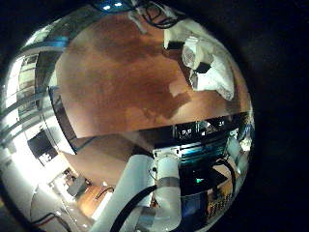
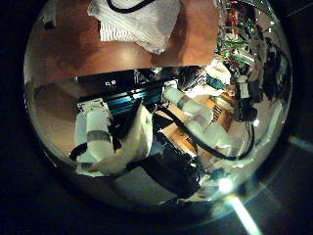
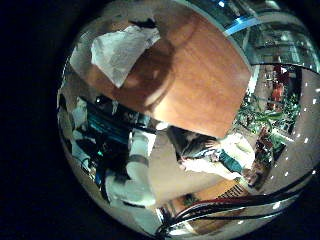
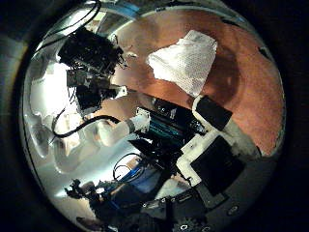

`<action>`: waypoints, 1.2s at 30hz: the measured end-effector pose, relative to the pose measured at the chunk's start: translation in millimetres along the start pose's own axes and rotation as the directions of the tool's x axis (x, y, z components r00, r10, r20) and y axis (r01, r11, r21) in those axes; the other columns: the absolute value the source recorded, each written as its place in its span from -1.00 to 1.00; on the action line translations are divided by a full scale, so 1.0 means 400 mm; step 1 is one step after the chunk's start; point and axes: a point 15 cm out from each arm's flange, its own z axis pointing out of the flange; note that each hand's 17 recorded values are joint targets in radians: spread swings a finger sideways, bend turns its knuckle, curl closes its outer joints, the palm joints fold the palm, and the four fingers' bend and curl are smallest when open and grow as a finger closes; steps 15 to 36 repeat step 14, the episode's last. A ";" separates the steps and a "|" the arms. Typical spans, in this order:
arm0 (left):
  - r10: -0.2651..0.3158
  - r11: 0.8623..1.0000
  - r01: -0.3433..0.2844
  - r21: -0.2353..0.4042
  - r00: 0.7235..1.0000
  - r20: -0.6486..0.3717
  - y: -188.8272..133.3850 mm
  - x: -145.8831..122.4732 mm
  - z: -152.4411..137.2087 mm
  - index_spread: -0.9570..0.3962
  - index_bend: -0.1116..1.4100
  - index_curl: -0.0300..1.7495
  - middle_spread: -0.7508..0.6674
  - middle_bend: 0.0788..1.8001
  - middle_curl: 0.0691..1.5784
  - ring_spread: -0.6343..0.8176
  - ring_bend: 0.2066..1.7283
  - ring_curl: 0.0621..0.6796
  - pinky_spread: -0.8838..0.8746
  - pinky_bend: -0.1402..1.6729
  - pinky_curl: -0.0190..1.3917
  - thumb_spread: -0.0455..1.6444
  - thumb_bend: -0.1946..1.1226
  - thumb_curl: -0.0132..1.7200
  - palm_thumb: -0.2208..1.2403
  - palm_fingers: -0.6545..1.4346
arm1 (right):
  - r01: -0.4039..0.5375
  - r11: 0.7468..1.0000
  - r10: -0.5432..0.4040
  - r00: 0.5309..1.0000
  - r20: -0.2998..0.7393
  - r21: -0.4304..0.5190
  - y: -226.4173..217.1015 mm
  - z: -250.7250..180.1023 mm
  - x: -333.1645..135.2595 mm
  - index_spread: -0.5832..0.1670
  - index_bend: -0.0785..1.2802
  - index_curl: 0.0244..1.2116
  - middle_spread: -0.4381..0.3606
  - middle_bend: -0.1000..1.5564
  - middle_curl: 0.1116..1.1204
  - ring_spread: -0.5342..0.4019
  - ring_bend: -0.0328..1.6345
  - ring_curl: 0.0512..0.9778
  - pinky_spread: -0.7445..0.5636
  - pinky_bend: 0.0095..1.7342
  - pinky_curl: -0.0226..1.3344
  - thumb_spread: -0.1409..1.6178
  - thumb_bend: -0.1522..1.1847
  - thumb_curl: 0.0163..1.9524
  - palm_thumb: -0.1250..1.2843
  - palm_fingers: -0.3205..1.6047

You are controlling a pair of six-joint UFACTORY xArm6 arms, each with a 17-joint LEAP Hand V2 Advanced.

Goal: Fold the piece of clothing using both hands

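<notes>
The piece of clothing point(image 4: 185, 58) lies crumpled in a loose heap on the wooden table point(image 4: 253, 92). It also shows in the left little finger side palm view as a rumpled cloth point(image 1: 210, 66) near the table's far edge. The left thumb side palm view catches the cloth point(image 2: 137, 22) at the table's rim. In the right little finger side palm view the cloth point(image 3: 122, 50) rests on the tabletop point(image 3: 190, 70). A hand point(image 4: 92, 58) of black parts hangs in the air beside the cloth, apart from it. No fingers touch the cloth in any view.
A white arm point(image 2: 112, 137) and its mount stand at the table's edge. Another arm segment point(image 3: 140, 160) rises beside the table. Dark equipment boxes point(image 4: 217, 159) sit by the table's side. Bare tabletop point(image 1: 116, 77) stretches around the cloth.
</notes>
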 end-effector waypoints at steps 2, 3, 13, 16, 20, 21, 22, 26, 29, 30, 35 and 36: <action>-0.012 1.000 0.012 -0.011 1.000 0.015 -0.006 -0.019 0.010 0.38 -0.62 -0.52 0.38 -0.89 -0.68 0.09 -0.25 -0.41 0.25 -0.35 -0.43 0.54 -0.73 -0.68 -0.29 -0.24 | -0.006 1.000 0.006 1.000 -0.012 -0.020 0.005 0.007 0.005 -0.42 -0.57 -0.31 -0.12 -0.50 -0.44 -0.01 -0.15 -0.50 0.57 -0.29 -0.48 0.48 -0.80 -0.53 0.42 -0.35; -0.022 1.000 0.023 -0.012 1.000 0.020 -0.008 -0.030 0.014 0.38 -0.62 -0.52 0.38 -0.89 -0.68 0.09 -0.24 -0.41 0.26 -0.35 -0.43 0.54 -0.73 -0.68 -0.30 -0.24 | -0.005 0.999 0.004 1.000 -0.010 -0.037 0.010 0.014 0.000 -0.41 -0.58 -0.32 -0.12 -0.50 -0.44 -0.01 -0.15 -0.50 0.57 -0.30 -0.49 0.49 -0.82 -0.54 0.38 -0.34; -0.108 0.994 0.108 0.007 0.994 -0.017 -0.042 -0.103 0.042 0.37 -0.61 -0.52 0.38 -0.88 -0.68 0.09 -0.24 -0.42 0.26 -0.35 -0.44 0.55 -0.73 -0.69 -0.32 -0.24 | 0.026 0.995 -0.028 0.999 -0.022 -0.097 0.028 0.033 -0.060 -0.40 -0.62 -0.35 -0.08 -0.52 -0.46 -0.01 -0.16 -0.53 0.58 -0.33 -0.55 0.55 -0.78 -0.57 0.34 -0.30; -0.108 0.994 0.108 0.006 0.994 -0.017 -0.042 -0.104 0.043 0.37 -0.61 -0.52 0.37 -0.88 -0.68 0.09 -0.24 -0.42 0.26 -0.35 -0.44 0.55 -0.73 -0.69 -0.32 -0.23 | 0.026 0.995 -0.029 0.999 -0.026 -0.096 0.026 0.034 -0.071 -0.40 -0.62 -0.36 -0.07 -0.52 -0.46 -0.01 -0.16 -0.54 0.58 -0.33 -0.56 0.55 -0.78 -0.57 0.34 -0.30; -0.108 0.994 0.108 0.006 0.994 -0.017 -0.042 -0.104 0.043 0.37 -0.61 -0.52 0.37 -0.88 -0.68 0.09 -0.24 -0.42 0.26 -0.35 -0.44 0.55 -0.73 -0.69 -0.32 -0.23 | 0.026 0.995 -0.029 0.999 -0.026 -0.096 0.026 0.034 -0.071 -0.40 -0.62 -0.36 -0.07 -0.52 -0.46 -0.01 -0.16 -0.54 0.58 -0.33 -0.56 0.55 -0.78 -0.57 0.34 -0.30; -0.108 0.994 0.108 0.006 0.994 -0.017 -0.042 -0.104 0.043 0.37 -0.61 -0.52 0.37 -0.88 -0.68 0.09 -0.24 -0.42 0.26 -0.35 -0.44 0.55 -0.73 -0.69 -0.32 -0.23 | 0.026 0.995 -0.029 0.999 -0.026 -0.096 0.026 0.034 -0.071 -0.40 -0.62 -0.36 -0.07 -0.52 -0.46 -0.01 -0.16 -0.54 0.58 -0.33 -0.56 0.55 -0.78 -0.57 0.34 -0.30; -0.108 0.994 0.108 0.006 0.994 -0.017 -0.042 -0.104 0.043 0.37 -0.61 -0.52 0.37 -0.88 -0.68 0.09 -0.24 -0.42 0.26 -0.35 -0.44 0.55 -0.73 -0.69 -0.32 -0.23 | 0.026 0.995 -0.029 0.999 -0.026 -0.096 0.026 0.034 -0.071 -0.40 -0.62 -0.36 -0.07 -0.52 -0.46 -0.01 -0.16 -0.54 0.58 -0.33 -0.56 0.55 -0.78 -0.57 0.34 -0.30; -0.108 0.994 0.108 0.006 0.994 -0.017 -0.042 -0.104 0.043 0.37 -0.61 -0.52 0.37 -0.88 -0.68 0.09 -0.24 -0.42 0.26 -0.35 -0.44 0.55 -0.73 -0.69 -0.32 -0.23 | 0.026 0.995 -0.029 0.999 -0.026 -0.096 0.026 0.034 -0.071 -0.40 -0.62 -0.36 -0.07 -0.52 -0.46 -0.01 -0.16 -0.54 0.58 -0.33 -0.56 0.55 -0.78 -0.57 0.34 -0.30; -0.108 0.994 0.108 0.006 0.994 -0.017 -0.042 -0.104 0.043 0.37 -0.61 -0.52 0.37 -0.88 -0.68 0.09 -0.24 -0.42 0.26 -0.35 -0.44 0.55 -0.73 -0.69 -0.32 -0.23 | 0.026 0.995 -0.029 0.999 -0.026 -0.096 0.026 0.034 -0.071 -0.40 -0.62 -0.36 -0.07 -0.52 -0.46 -0.01 -0.16 -0.54 0.58 -0.33 -0.56 0.55 -0.78 -0.57 0.34 -0.30; -0.108 0.994 0.108 0.006 0.994 -0.017 -0.042 -0.104 0.043 0.37 -0.61 -0.52 0.37 -0.88 -0.68 0.09 -0.24 -0.42 0.26 -0.35 -0.44 0.55 -0.73 -0.69 -0.32 -0.23 | 0.026 0.995 -0.029 0.999 -0.026 -0.096 0.026 0.034 -0.071 -0.40 -0.62 -0.36 -0.07 -0.52 -0.46 -0.01 -0.16 -0.54 0.58 -0.33 -0.56 0.55 -0.78 -0.57 0.34 -0.30; -0.108 0.994 0.108 0.006 0.994 -0.017 -0.042 -0.104 0.043 0.37 -0.61 -0.52 0.37 -0.88 -0.68 0.09 -0.24 -0.42 0.26 -0.35 -0.44 0.55 -0.73 -0.69 -0.32 -0.23 | 0.026 0.995 -0.029 0.999 -0.026 -0.096 0.026 0.034 -0.071 -0.40 -0.62 -0.36 -0.07 -0.52 -0.46 -0.01 -0.16 -0.54 0.58 -0.33 -0.56 0.55 -0.78 -0.57 0.34 -0.30; -0.108 0.994 0.108 0.006 0.994 -0.017 -0.042 -0.104 0.043 0.37 -0.61 -0.52 0.37 -0.88 -0.68 0.09 -0.24 -0.42 0.26 -0.35 -0.44 0.55 -0.73 -0.69 -0.32 -0.23 | 0.026 0.995 -0.029 0.999 -0.026 -0.096 0.026 0.034 -0.071 -0.40 -0.62 -0.36 -0.07 -0.52 -0.46 -0.01 -0.16 -0.54 0.58 -0.33 -0.56 0.55 -0.78 -0.57 0.34 -0.30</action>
